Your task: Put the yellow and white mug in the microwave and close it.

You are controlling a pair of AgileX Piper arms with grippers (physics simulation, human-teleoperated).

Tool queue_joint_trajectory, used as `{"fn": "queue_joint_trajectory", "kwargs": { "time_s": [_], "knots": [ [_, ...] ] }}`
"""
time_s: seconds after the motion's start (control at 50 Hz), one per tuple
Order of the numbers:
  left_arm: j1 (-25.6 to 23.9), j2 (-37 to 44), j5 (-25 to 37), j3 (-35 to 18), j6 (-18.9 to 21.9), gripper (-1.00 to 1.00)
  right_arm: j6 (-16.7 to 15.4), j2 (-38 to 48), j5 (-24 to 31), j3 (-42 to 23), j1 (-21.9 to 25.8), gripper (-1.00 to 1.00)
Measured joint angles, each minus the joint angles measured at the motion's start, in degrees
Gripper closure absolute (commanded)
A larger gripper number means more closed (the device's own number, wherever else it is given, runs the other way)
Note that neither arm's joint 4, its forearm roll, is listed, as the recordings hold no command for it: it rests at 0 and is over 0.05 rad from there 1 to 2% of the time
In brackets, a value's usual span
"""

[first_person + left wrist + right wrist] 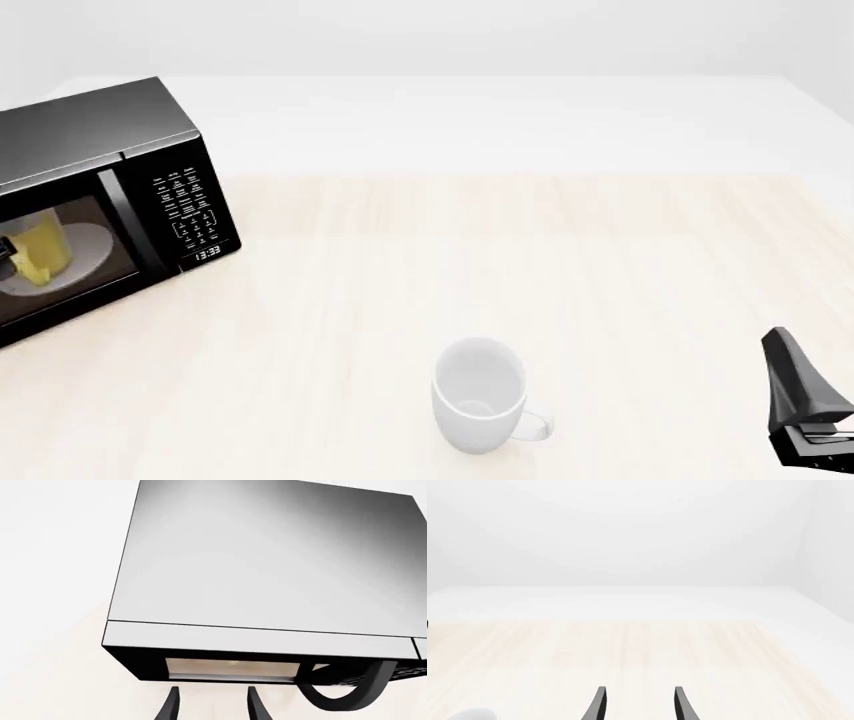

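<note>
The yellow and white mug point(43, 250) stands on the white turntable plate point(91, 250) inside the black microwave point(94, 125), seen through the door window at the table's far left. The door looks shut flush against the body. From above, the left wrist view shows the microwave point(267, 560), its door window point(230, 669) and the curved black door handle point(357, 692). My left gripper point(212, 696) hovers just in front of the door, open and empty. My right gripper point(639, 700) is open and empty over bare table; in the front view it sits at the near right point(807, 410).
A larger all-white mug point(478, 395) stands upright on the near middle of the wooden table point(534, 260). The microwave's control panel point(184, 205) and clock display point(207, 253) face the table's centre. White surface lies beyond the table's far edge.
</note>
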Motion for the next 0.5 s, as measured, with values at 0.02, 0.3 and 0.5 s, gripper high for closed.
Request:
{"fn": "queue_joint_trajectory", "kwargs": {
  "time_s": [0.02, 0.3, 0.5],
  "knots": [
    [0.0, -0.3, 0.1, 0.1, 0.1, -1.00, 0.0, 0.0, 0.0, 0.0, 0.0, -1.00],
    [0.2, -5.7, 2.1, 0.7, 0.5, -1.00, 0.0, 0.0, 0.0, 0.0, 0.0, -1.00],
    [0.2, -9.5, 4.2, 0.7, 0.5, -1.00, 0.0, 0.0, 0.0, 0.0, 0.0, -1.00]
  ]
}}
